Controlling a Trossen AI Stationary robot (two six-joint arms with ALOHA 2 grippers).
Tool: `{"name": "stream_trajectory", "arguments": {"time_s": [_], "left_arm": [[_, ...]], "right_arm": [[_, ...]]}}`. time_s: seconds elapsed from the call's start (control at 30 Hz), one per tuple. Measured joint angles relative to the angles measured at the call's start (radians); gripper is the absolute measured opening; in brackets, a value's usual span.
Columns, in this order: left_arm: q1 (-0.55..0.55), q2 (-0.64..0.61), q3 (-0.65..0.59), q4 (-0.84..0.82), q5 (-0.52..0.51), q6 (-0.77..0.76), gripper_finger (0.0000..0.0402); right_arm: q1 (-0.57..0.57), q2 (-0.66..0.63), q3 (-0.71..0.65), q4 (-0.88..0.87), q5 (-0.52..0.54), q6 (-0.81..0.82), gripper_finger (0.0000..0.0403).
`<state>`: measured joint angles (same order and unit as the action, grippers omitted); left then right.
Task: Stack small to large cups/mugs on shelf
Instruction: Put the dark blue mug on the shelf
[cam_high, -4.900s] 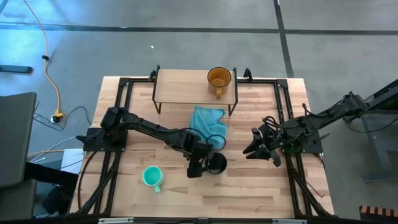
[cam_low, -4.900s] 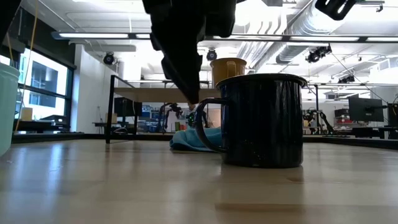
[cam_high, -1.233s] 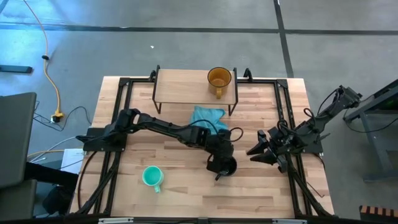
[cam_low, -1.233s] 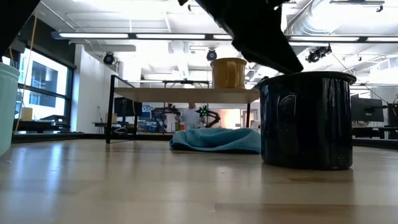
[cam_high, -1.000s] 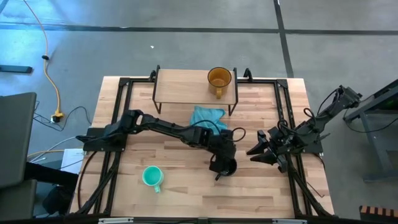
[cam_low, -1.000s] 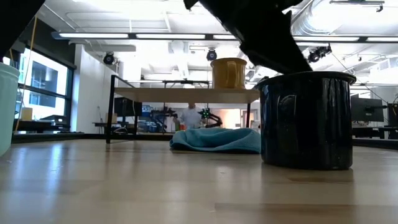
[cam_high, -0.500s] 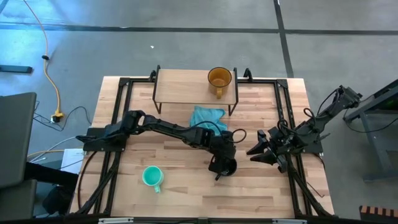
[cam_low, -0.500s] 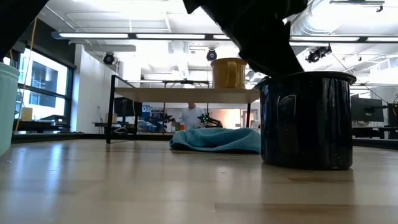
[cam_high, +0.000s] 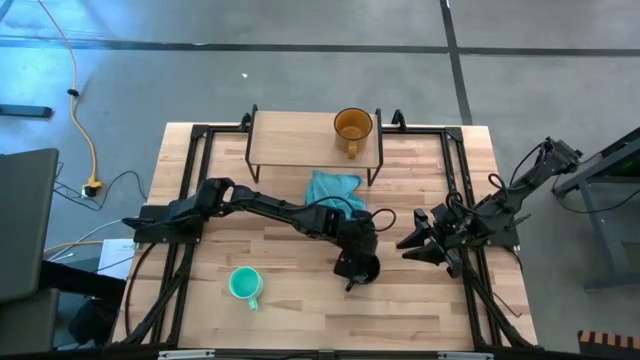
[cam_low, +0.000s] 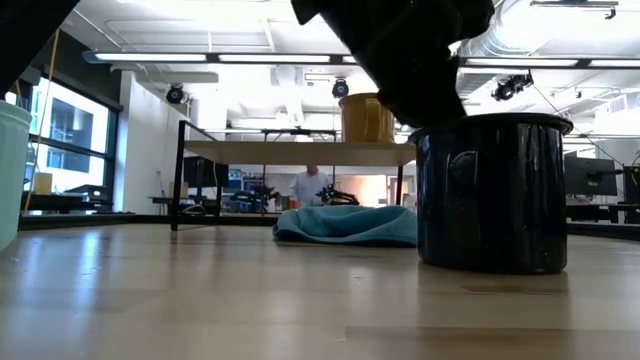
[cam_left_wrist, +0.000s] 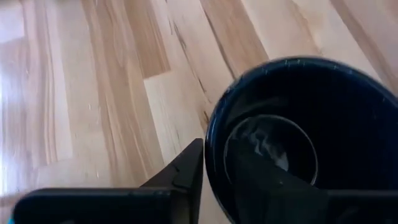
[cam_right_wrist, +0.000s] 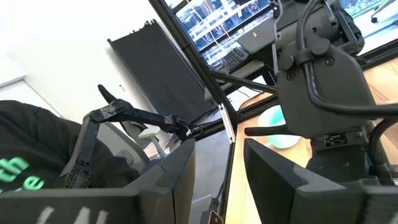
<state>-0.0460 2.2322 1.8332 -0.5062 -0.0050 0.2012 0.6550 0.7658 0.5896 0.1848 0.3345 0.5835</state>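
A dark navy mug (cam_high: 364, 268) stands upright on the table's near middle. My left gripper (cam_high: 350, 264) is shut on its rim; the mug (cam_left_wrist: 298, 143) fills the left wrist view. A small teal mug (cam_high: 244, 284) stands on the table nearer the left. An amber mug (cam_high: 352, 126) stands on the right part of the wooden shelf (cam_high: 295, 140) at the far edge. My right gripper (cam_high: 418, 241) hangs open at the table's right side, touching nothing. My left gripper pinches the dark mug's wall at the rim (cam_left_wrist: 214, 134), on the mug's left side. One finger (cam_left_wrist: 186, 177) is outside the mug and the other finger (cam_left_wrist: 264, 186) is inside. The fingers slant down from the table's far left. The mug's base rests on the table.
A light blue cloth (cam_high: 333, 190) lies crumpled on the table between the shelf and the dark mug. Black frame rails (cam_high: 190, 170) run along the table's left and right sides. The shelf's left part is bare wood.
My left gripper has stayed at the dark mug's rim and tipped a little steeper. The mug still stands on the table, a little further right.
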Motion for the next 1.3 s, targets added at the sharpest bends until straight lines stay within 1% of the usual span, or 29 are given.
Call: {"name": "stream_trajectory", "arguments": {"time_s": [0.17, 0.3, 0.4, 0.53, 0.6, 0.83, 1.17, 1.3], "left_arm": [[0.0, -0.002, 0.0, -0.022, -0.002, -0.007, 0.003], [0.0, -0.002, 0.0, -0.028, -0.01, -0.046, 0.0024], [0.0, -0.005, 0.002, -0.057, -0.037, -0.081, 0.0023], [-0.001, -0.008, 0.004, -0.104, -0.095, -0.171, 0.0013], [-0.001, -0.009, 0.005, -0.123, -0.108, -0.212, 0.0008], [0.002, -0.031, 0.002, -0.189, -0.116, -0.337, 0.0008], [0.023, -0.088, -0.003, -0.34, -0.112, -0.423, 0.0007], [0.029, -0.111, -0.002, -0.372, -0.113, -0.452, 0.0004]], "right_arm": [[0.0, 0.0, 0.0, 0.0, 0.0, -0.008, 0.0129], [0.0, 0.0, 0.0, 0.0, 0.0, -0.008, 0.0129], [0.0, 0.0, 0.0, 0.0, 0.0, -0.008, 0.0129], [0.0, 0.0, 0.0, 0.0, 0.0, -0.008, 0.0129], [0.0, 0.0, 0.0, 0.0, 0.0, -0.014, 0.0129], [0.0, 0.0, 0.0, 0.0, -0.006, -0.026, 0.0129], [0.0, -0.001, 0.0, -0.011, -0.033, -0.042, 0.0129], [0.001, -0.001, 0.0, -0.02, -0.05, -0.043, 0.0129]]}}
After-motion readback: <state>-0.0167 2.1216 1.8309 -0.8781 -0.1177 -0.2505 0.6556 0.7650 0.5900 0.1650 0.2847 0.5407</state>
